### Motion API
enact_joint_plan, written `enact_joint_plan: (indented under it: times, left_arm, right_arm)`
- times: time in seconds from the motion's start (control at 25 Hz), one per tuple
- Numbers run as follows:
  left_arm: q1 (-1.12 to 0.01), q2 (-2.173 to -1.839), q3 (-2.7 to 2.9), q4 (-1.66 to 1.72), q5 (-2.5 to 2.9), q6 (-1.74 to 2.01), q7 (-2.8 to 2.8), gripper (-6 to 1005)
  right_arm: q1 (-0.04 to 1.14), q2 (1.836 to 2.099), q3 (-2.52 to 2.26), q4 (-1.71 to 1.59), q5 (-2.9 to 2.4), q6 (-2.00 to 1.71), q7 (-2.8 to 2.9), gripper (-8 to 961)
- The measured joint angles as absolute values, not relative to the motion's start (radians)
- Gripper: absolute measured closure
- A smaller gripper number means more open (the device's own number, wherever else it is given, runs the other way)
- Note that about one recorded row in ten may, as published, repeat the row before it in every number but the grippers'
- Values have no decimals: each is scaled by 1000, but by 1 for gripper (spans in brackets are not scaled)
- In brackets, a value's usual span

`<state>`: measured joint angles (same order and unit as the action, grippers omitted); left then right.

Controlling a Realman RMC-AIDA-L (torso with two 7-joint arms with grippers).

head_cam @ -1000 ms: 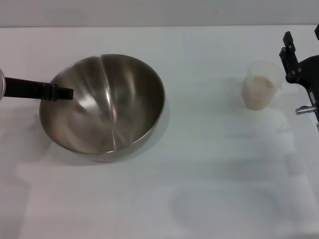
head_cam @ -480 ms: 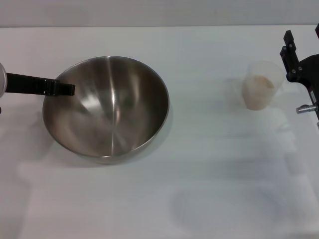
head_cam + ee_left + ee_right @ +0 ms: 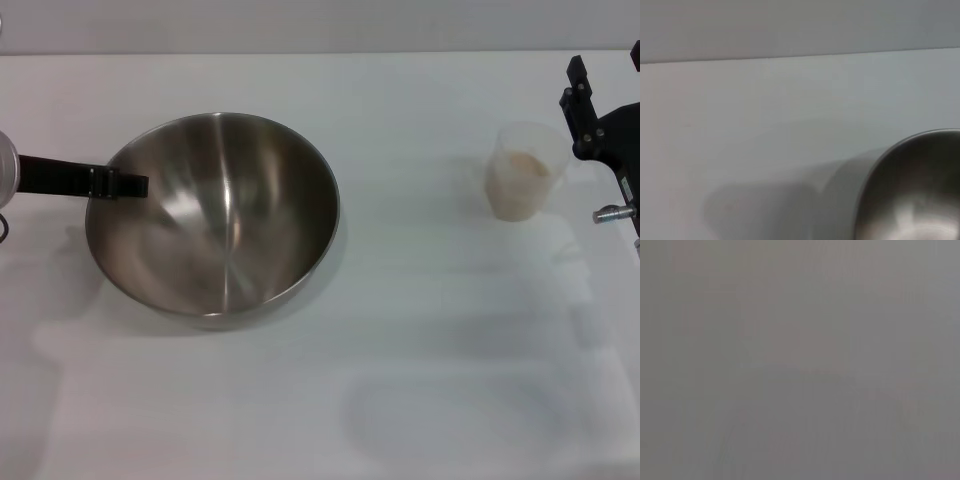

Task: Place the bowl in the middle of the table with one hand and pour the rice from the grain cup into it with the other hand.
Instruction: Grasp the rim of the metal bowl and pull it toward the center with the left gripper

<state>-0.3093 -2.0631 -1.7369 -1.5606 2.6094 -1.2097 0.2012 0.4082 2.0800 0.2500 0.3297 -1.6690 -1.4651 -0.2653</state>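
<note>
The steel bowl [image 3: 212,215] stands upright on the white table [image 3: 420,350], left of centre. My left gripper [image 3: 120,185] reaches in from the left edge, with one black finger lying over the bowl's left rim and the other hidden behind the wall. Part of the bowl [image 3: 912,192] also shows in the left wrist view. The clear grain cup [image 3: 522,150] stands upright at the right with pale rice [image 3: 518,190] in its lower part. My right gripper [image 3: 605,90] hangs open just right of the cup, not touching it. The right wrist view shows only plain grey.
The table's far edge [image 3: 320,52] runs along the top of the head view, against a grey wall. Bare tabletop lies between the bowl and the cup and along the whole front.
The bowl slid a little to the right with my left gripper and settled level, then stayed put. The right gripper and the cup barely moved.
</note>
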Motion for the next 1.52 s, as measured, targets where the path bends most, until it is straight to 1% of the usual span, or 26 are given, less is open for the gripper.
enact_joint_plan:
  times: [0.4, 0.76, 0.96, 1.16, 1.36, 1.52]
  left_arm:
    - [-348, -2064, -1705, -1474, 2612, -1197, 261, 309]
    - [-347, -2067, -1716, -1486, 2618, -1185, 239, 310]
    - [-349, -2068, -1689, -1505, 2621, -1172, 247, 508]
    - [-365, -2067, -1691, -1494, 2622, -1182, 239, 746]
    - [-374, -2066, -1691, -1490, 2617, -1185, 237, 937]
    - [-389, -2066, -1689, -1472, 2621, -1184, 237, 947]
  right_arm:
    - [411, 2080, 250, 321, -1669, -1465, -265, 343]
    - [416, 2080, 251, 314, -1669, -1465, -265, 343]
    - [422, 2080, 253, 305, -1669, -1470, -265, 343]
    - [424, 2080, 256, 300, -1669, -1478, -265, 342]
    - [424, 2081, 257, 293, -1669, -1479, -265, 342]
    - [427, 2080, 258, 292, -1669, -1479, -265, 342]
